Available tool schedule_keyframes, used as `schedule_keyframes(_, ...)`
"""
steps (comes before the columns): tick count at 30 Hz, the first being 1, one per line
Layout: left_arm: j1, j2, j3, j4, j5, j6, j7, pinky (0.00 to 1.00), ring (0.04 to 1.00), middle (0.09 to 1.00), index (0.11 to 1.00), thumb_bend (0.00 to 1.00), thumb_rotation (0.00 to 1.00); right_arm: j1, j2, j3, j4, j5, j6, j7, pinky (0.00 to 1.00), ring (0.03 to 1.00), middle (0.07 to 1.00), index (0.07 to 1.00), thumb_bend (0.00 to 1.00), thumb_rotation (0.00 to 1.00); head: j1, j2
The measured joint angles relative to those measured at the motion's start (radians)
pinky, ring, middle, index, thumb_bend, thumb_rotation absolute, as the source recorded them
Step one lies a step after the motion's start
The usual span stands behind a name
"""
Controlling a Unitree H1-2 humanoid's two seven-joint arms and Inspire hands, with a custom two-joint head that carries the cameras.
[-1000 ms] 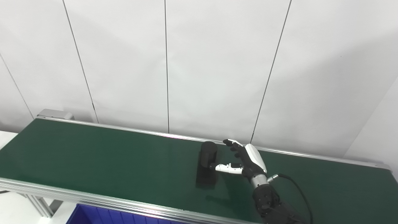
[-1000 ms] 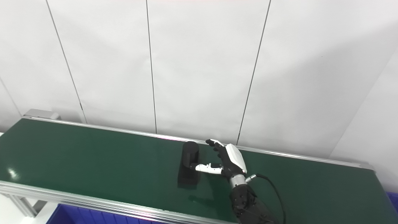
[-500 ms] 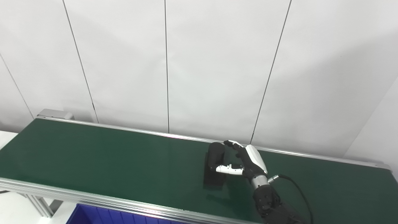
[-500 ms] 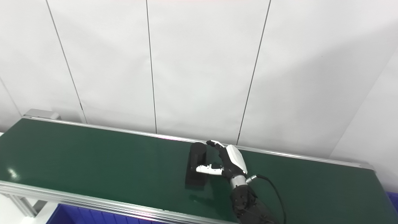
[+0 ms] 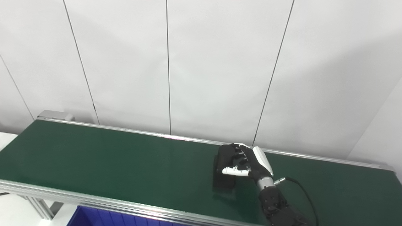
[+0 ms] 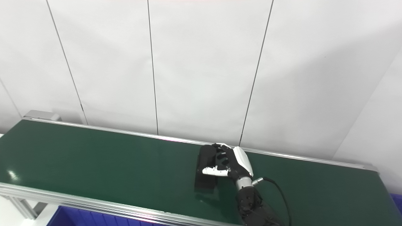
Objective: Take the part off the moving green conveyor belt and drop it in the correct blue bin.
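My right robot hand (image 5: 248,161) is curled around the black cylindrical part (image 5: 223,158), fingers (image 5: 236,154) wrapped over its far side and the white thumb (image 5: 234,171) pressed across its near side, but my grasp is still closing. The part stands near the middle of the green conveyor belt's length, close to the far aluminium rail (image 5: 138,132), and as far as I can tell its base is on the belt surface and not lifted (the dark patch below it looks like its shadow or reflection). My left robot hand is nowhere in either view.

By my reckoning the reach is done and the closing of the grasp is under way, and that is all. The lift is not yet made, the carry is not yet made, and nothing has gone into a bin. One blue bin (image 5: 94,216) shows below the near rail at the bottom left, well apart from the part; a sliver of blue (image 6: 396,201) at the far right edge may be another. Which one is correct for this part I cannot judge from here.
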State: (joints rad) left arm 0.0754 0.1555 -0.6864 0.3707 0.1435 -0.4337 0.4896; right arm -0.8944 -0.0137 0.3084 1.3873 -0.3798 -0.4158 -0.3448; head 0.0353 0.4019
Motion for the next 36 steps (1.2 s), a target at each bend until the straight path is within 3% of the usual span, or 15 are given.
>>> schedule_keyframes(11,0.004,0.0,0.0,-0.001,0.0,0.0,0.0,0.74,0.863,0.882,0.821,0.92,0.83,0.0,-0.011,0.002,0.002,-0.003,0.0,-0.022,0.33,0.389,0.447,0.528,0.52,0.0,-0.003,0.003)
schedule_keyframes(17,0.004,-0.001,0.002,-0.001,0.0,0.0,-0.003,0.74,0.862,0.879,0.818,0.92,0.82,0.004,-0.024,0.008,0.001,-0.004,-0.001,-0.021,0.33,0.395,0.453,0.523,0.52,0.0,-0.006,0.005)
schedule_keyframes(21,0.005,-0.002,0.002,-0.001,0.0,0.0,-0.003,0.76,0.866,0.88,0.818,0.92,0.81,0.016,-0.038,0.006,-0.009,0.002,-0.015,-0.02,0.36,0.426,0.463,0.517,0.52,0.0,-0.031,0.009)
schedule_keyframes(22,0.005,-0.003,0.002,-0.002,0.0,0.0,-0.003,0.77,0.866,0.88,0.816,0.93,0.81,0.025,-0.042,0.004,-0.022,0.005,-0.016,-0.018,0.36,0.428,0.461,0.519,0.52,0.0,-0.088,0.023)
schedule_keyframes(27,0.009,0.001,0.01,-0.01,-0.004,0.0,-0.009,0.88,0.921,0.913,0.85,0.95,0.83,0.097,-0.069,0.006,-0.141,0.014,-0.019,0.0,0.34,0.399,0.451,0.527,0.52,0.0,-0.195,0.069)
schedule_keyframes(28,0.011,0.003,0.012,-0.017,-0.005,0.0,-0.012,0.93,0.947,0.932,0.869,0.94,0.85,0.114,-0.075,0.007,-0.171,0.014,-0.019,0.006,0.33,0.395,0.453,0.524,0.52,0.0,-0.236,0.101)
schedule_keyframes(30,0.021,0.007,0.021,-0.05,-0.005,-0.001,-0.022,0.97,0.963,0.944,0.886,0.93,0.89,0.165,-0.096,0.005,-0.275,0.014,-0.018,0.026,0.32,0.387,0.448,0.527,0.52,0.0,-0.241,0.107)
schedule_keyframes(32,0.027,0.007,0.032,-0.076,-0.012,-0.001,-0.035,0.99,0.982,0.959,0.908,0.92,0.93,0.222,-0.116,-0.008,-0.389,0.019,-0.019,0.049,0.32,0.379,0.443,0.529,0.52,0.0,-0.291,0.17)
schedule_keyframes(36,0.042,0.007,0.061,-0.118,-0.027,-0.002,-0.066,1.0,0.997,0.97,0.935,0.89,1.0,0.317,-0.148,-0.05,-0.595,0.036,-0.014,0.087,0.32,0.381,0.449,0.522,0.52,0.0,-0.34,0.213)
